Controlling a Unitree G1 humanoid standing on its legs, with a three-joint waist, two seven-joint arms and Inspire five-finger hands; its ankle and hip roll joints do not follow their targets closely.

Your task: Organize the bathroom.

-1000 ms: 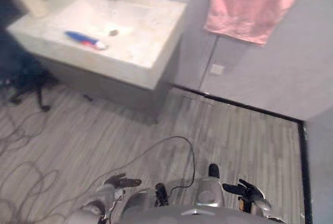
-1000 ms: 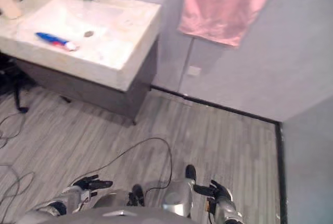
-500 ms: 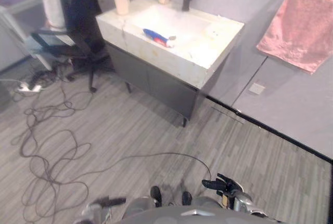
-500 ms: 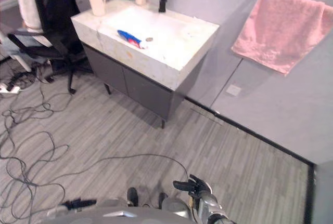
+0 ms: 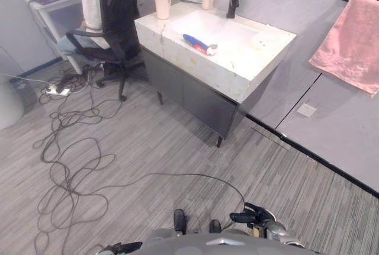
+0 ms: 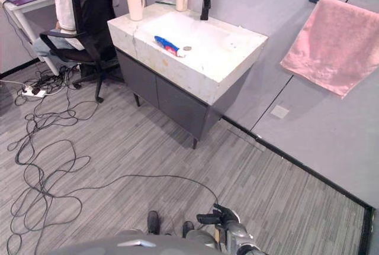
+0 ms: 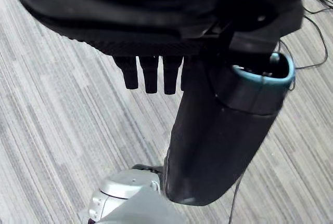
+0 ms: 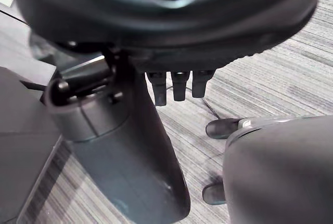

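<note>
Far ahead, a blue toothpaste tube (image 5: 198,44) is seen lying in the sink (image 5: 237,36), with two cups (image 5: 162,5) on the worktop. Both hands (image 5: 256,218), left hand (image 7: 151,73) included, are held low with fingers relaxed, grasping nothing.

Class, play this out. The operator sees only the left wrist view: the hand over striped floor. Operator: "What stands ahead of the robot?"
Observer: A sink on a dark cabinet, some way across the floor.
Operator: Anything lying in it?
Observer: A blue tube lies in the basin.
Operator: Anything else to tidy nearby?
Observer: A pink towel hangs to the right of the sink.
</note>
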